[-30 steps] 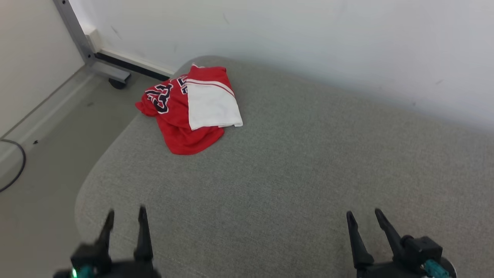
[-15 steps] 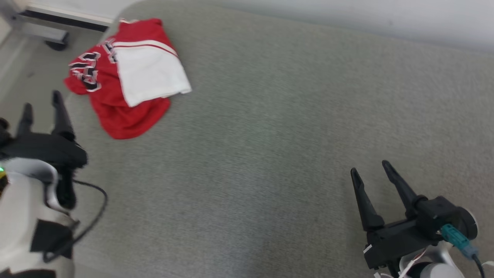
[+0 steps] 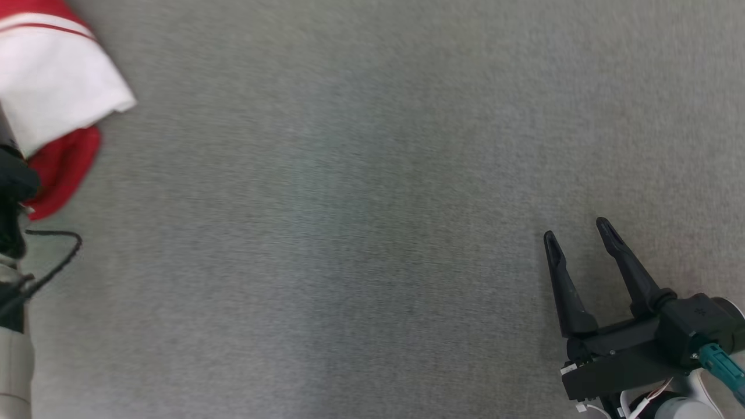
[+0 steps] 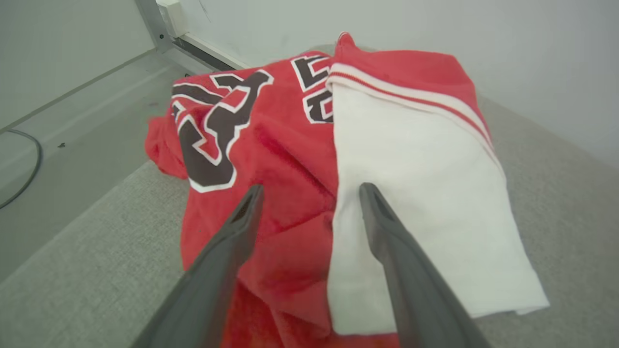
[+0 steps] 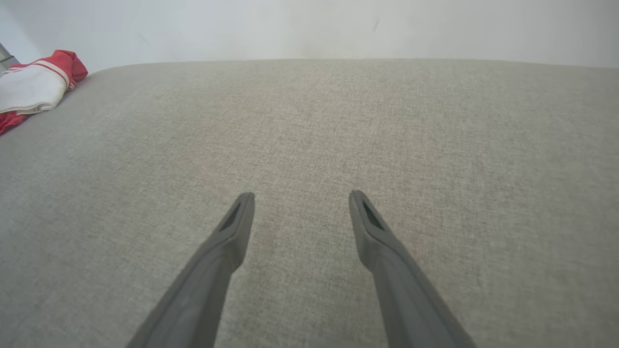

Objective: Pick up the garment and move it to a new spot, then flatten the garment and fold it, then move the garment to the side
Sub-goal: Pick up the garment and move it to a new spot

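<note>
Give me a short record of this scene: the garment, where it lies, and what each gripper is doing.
garment: red and white, with dark lettering, crumpled, white part lying on top
surface: grey cushion
left gripper: open, fingers aimed at the garment, contact unclear
right gripper: open, over bare cushion, apart from the garment
stage: pickup not yet done

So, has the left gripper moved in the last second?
Yes. Measured against the garment, which lies as before on the cushion, the left gripper has gone forward from the cushion's near edge right up to it, and now hangs open over the cloth.
</note>
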You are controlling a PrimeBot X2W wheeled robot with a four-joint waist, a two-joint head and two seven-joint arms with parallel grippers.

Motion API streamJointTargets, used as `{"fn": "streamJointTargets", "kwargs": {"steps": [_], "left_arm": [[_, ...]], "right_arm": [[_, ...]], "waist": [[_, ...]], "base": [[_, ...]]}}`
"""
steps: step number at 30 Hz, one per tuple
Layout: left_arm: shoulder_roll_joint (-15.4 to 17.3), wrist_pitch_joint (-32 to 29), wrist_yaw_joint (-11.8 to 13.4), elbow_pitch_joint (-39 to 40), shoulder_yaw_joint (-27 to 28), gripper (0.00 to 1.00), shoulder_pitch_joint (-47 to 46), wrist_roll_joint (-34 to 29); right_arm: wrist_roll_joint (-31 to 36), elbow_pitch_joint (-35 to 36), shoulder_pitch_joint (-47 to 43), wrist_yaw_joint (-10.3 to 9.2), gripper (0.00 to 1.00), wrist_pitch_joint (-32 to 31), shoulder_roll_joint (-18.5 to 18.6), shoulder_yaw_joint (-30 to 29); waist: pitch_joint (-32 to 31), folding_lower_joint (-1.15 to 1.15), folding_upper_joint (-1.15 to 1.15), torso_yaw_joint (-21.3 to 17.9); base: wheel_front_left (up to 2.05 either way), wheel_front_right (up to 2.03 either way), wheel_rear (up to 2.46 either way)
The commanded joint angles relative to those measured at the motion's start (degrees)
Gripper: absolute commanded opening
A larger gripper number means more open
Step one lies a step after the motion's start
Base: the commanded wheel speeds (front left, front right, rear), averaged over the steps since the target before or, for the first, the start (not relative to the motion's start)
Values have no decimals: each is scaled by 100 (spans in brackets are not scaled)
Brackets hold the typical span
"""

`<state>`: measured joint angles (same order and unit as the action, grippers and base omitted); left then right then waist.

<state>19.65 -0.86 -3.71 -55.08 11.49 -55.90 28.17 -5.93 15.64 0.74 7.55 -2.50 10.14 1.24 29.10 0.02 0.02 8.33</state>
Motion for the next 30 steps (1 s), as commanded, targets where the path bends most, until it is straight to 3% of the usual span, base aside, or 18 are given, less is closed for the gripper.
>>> {"fn": "streamJointTargets", "kwargs": {"steps": [1,8,13,14,15,16,26,30], "left_arm": [[46,-24,23,-34,2,100,-88,0],[-1,-688,355,-708,-41,100,-307,66],[-162,-1432,328,-1122,-176,100,-270,118],[-149,-1500,326,-1146,-211,70,-257,95],[-126,-1553,298,-1152,-233,23,-231,69],[-88,-1546,270,-1121,-236,0,-206,75],[506,-1440,222,-432,-345,0,-190,-72],[587,-1500,0,91,-459,0,-113,-67]], "right_arm": [[31,38,-6,-10,100,23,-47,22],[-22,23,104,-11,100,28,-93,57],[-83,-128,161,-10,100,111,-141,153],[-94,-174,179,-10,100,138,-153,183],[-104,-223,194,-10,100,159,-169,219],[-115,-281,217,-10,100,190,-186,260],[-332,-1064,441,-11,100,539,-385,565],[-412,-1373,469,-10,100,734,-487,643]], "waist": [[525,-2,-2,-483],[563,-2,-2,-569],[374,-2,-2,-548],[318,-2,-2,-536],[255,-2,-2,-527],[185,-2,-2,-522],[-892,-2,-2,-490],[-1329,-2,-2,-470]], "base": [[0,0,0],[0,0,0],[0,0,0],[0,0,0],[0,0,0],[0,0,0],[0,0,0],[0,0,0]]}}
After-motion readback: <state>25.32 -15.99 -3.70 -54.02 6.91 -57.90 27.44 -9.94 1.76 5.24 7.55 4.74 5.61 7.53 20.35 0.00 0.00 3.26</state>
